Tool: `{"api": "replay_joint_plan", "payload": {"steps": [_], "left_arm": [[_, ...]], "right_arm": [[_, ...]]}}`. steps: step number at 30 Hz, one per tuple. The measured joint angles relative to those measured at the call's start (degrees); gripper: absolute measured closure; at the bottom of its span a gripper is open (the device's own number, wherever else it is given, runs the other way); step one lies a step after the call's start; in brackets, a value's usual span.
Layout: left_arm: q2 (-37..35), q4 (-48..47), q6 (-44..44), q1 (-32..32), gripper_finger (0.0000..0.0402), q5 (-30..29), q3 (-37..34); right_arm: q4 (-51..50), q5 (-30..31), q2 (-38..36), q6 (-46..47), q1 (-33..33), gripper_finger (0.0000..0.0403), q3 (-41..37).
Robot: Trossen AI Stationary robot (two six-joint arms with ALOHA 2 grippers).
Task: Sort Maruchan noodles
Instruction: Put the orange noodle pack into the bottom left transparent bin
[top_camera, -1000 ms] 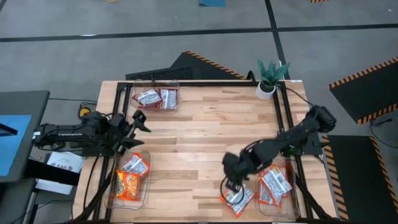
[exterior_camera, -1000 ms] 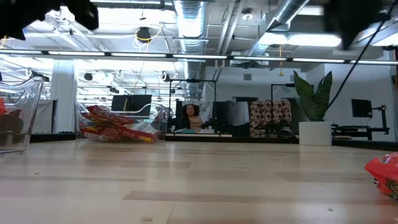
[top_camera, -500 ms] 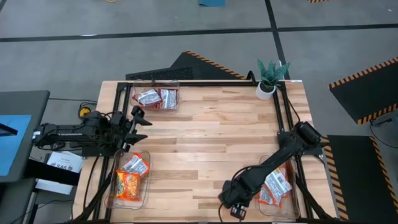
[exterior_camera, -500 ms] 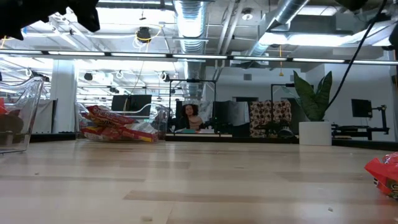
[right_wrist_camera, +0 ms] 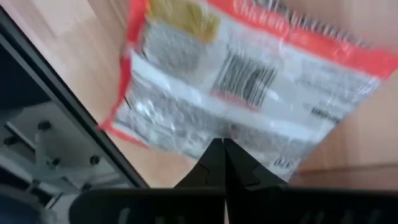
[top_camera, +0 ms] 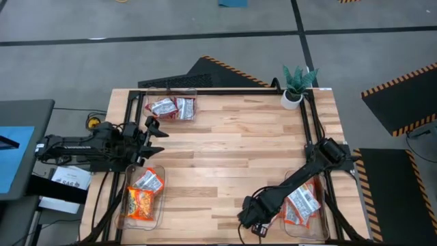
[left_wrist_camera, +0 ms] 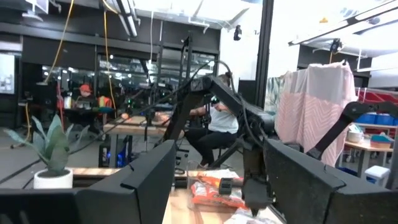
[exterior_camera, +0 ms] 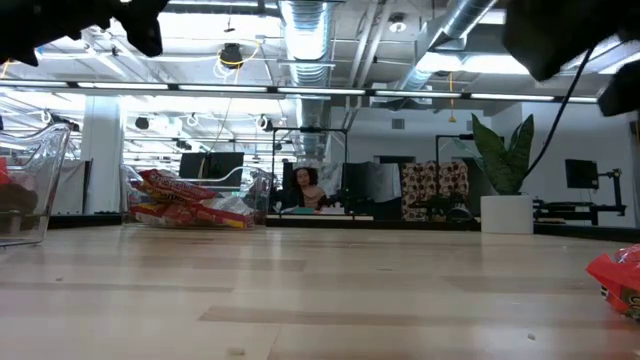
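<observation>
Sorting looks partly done. Two silver-white packets (top_camera: 173,107) lie in the clear bin (top_camera: 171,92) at upper left of the high view, orange packets (top_camera: 141,195) fill the lower-left bin (top_camera: 123,212), and mixed packets (top_camera: 302,203) wait in the lower-right bin (top_camera: 321,232).

The right gripper (top_camera: 254,220), bottom centre, has its fingers closed together against a silver-white noodle packet (right_wrist_camera: 249,81); whether they pinch it I cannot tell.

The left gripper (top_camera: 151,134) hangs open and empty at centre left. A potted plant (top_camera: 296,85) stands clear, upper right.
</observation>
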Motion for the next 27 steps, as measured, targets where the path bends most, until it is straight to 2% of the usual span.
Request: {"api": "replay_joint_plan", "payload": {"steps": [10, 17, 20, 25, 27], "left_arm": [[5.46, 1.87, -0.07, 0.0, 0.0168, -1.47, 0.0], [5.59, 2.34, 0.27, 0.0, 0.0168, -1.38, 0.0], [5.59, 2.3, -0.2, 0.0, 0.0168, -0.42, 0.0], [5.59, 1.82, -0.08, 0.0, 0.0168, 0.03, 0.0], [5.59, 1.8, -0.17, 0.0, 0.0168, 0.03, 0.0]], "right_arm": [[5.12, 10.26, -0.14, -7.08, -3.9, 0.0396, 0.06], [7.26, 15.56, -0.14, -14.52, -8.34, 0.0395, 0.06], [4.33, 11.82, -0.57, -14.7, -8.57, 0.0394, 0.06], [1.88, -2.51, -0.79, -10.25, -3.55, 0.0394, 0.04], [1.97, -6.0, -0.48, -7.68, -1.25, 0.0393, 0.06]]}}
